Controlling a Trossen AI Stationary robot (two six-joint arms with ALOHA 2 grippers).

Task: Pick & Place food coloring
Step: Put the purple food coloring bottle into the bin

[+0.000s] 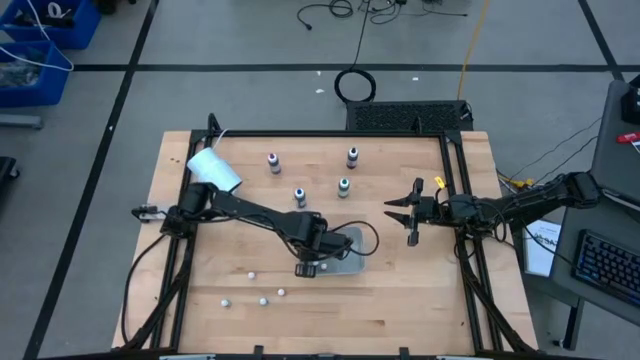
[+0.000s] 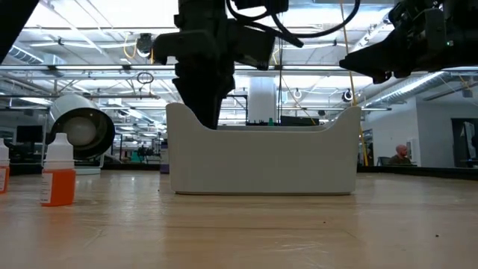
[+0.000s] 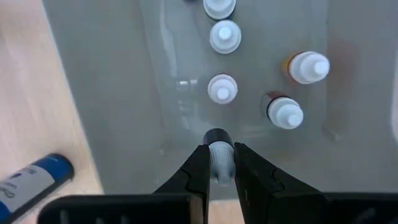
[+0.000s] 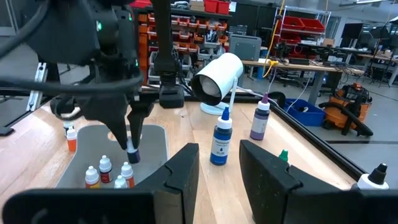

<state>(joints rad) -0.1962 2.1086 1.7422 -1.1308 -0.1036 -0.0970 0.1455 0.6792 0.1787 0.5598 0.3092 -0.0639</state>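
Five or so food coloring bottles (image 3: 222,88) already in the grey tray (image 3: 112,93); one more bottle (image 3: 217,140) pinched in the left gripper (image 3: 221,165) low over it; four bottles (image 1: 300,195) left toward 12 o'clock on the worktop (image 1: 420,300); right gripper (image 4: 219,171) agape, idle at 3 o'clock.

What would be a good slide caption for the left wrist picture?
Left gripper, fingers clamped on a small food coloring bottle, holds it over a grey tray already containing several capped bottles.

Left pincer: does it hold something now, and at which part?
Yes. The left pincer grips a small food coloring bottle by its pale cap, over the grey tray. The right pincer is open, empty.
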